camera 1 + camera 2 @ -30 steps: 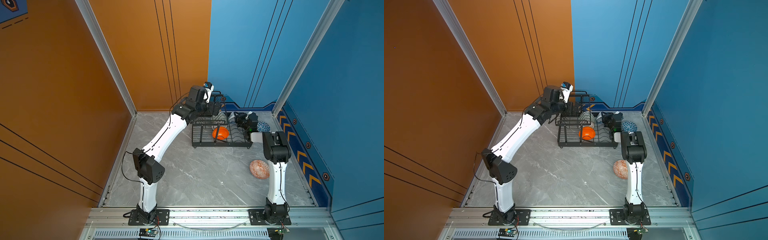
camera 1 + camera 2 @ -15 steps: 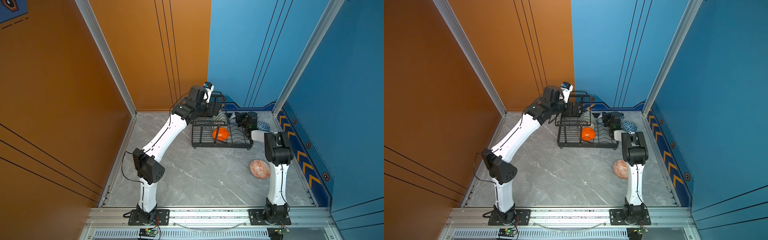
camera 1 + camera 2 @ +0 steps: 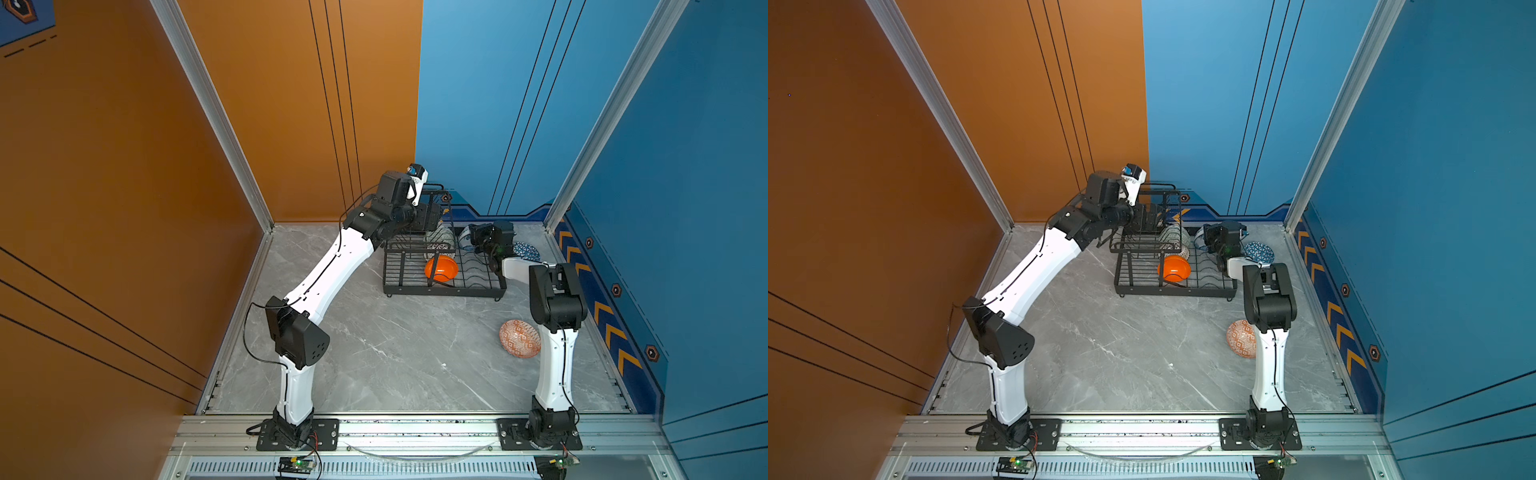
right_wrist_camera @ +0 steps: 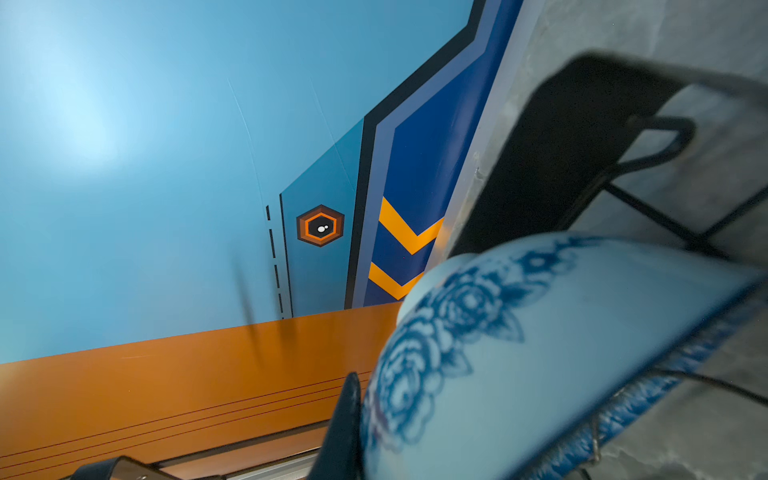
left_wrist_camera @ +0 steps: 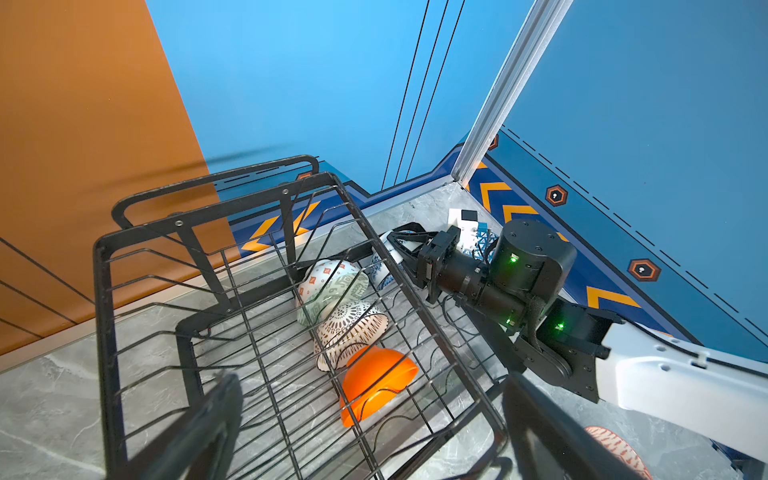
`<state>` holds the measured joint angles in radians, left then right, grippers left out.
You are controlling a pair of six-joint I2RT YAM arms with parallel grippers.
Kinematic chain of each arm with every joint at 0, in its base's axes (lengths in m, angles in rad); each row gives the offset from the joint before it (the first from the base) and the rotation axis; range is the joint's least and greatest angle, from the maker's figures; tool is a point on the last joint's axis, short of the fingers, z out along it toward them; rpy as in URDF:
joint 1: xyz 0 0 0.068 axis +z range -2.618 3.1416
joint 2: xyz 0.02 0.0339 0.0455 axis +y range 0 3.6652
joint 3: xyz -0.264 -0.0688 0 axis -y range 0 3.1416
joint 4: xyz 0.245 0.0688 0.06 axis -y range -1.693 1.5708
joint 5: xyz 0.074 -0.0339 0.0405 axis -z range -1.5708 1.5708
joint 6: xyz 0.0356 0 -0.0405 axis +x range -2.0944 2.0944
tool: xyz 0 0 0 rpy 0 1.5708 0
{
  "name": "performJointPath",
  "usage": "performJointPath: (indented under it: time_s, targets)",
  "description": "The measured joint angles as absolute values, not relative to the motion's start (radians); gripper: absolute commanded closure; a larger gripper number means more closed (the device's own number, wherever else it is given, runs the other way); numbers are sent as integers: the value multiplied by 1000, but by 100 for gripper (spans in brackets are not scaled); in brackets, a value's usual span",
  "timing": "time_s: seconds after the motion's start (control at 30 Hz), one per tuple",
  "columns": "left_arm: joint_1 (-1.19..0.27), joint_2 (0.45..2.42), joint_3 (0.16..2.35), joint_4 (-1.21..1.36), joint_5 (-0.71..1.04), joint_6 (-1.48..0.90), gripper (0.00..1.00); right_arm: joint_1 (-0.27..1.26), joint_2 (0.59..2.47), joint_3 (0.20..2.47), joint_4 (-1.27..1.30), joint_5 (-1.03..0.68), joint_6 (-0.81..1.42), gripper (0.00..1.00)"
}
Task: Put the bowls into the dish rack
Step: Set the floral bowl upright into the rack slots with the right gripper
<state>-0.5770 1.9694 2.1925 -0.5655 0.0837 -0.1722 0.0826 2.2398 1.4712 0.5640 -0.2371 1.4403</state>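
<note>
The black wire dish rack point(image 3: 444, 287) point(image 3: 1175, 291) stands at the back of the table. In its lower tray stand a pale-green patterned bowl point(image 5: 328, 286), a dark-lattice white bowl point(image 5: 353, 328) and a plain orange bowl point(image 5: 374, 382) point(image 3: 441, 268). My right gripper point(image 3: 471, 241) point(image 5: 395, 243) is shut on the rim of a blue-floral white bowl point(image 4: 561, 353) point(image 5: 384, 268) at the rack's far right end; one finger point(image 4: 345, 424) shows against it. My left gripper point(image 3: 430, 216) point(image 5: 372, 390) hangs open and empty over the rack's upper basket point(image 5: 104, 291).
A blue triangle-patterned bowl point(image 3: 527, 251) point(image 3: 1258, 252) lies on the table right of the rack, by the blue wall. An orange-red geometric bowl point(image 3: 519, 337) point(image 3: 1241, 337) lies beside the right arm's upright link. The rack's handle point(image 5: 216, 178) rises near the back wall.
The right gripper has turned slightly in place with the floral bowl still gripped. The left arm has not moved.
</note>
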Motion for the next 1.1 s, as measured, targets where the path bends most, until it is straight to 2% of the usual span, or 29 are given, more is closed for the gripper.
performJointPath:
  time_s: [1.1]
  targets:
    - [-583, 1969, 2180, -566, 84, -172, 2, 85, 2207, 1512, 370, -231, 1410, 74]
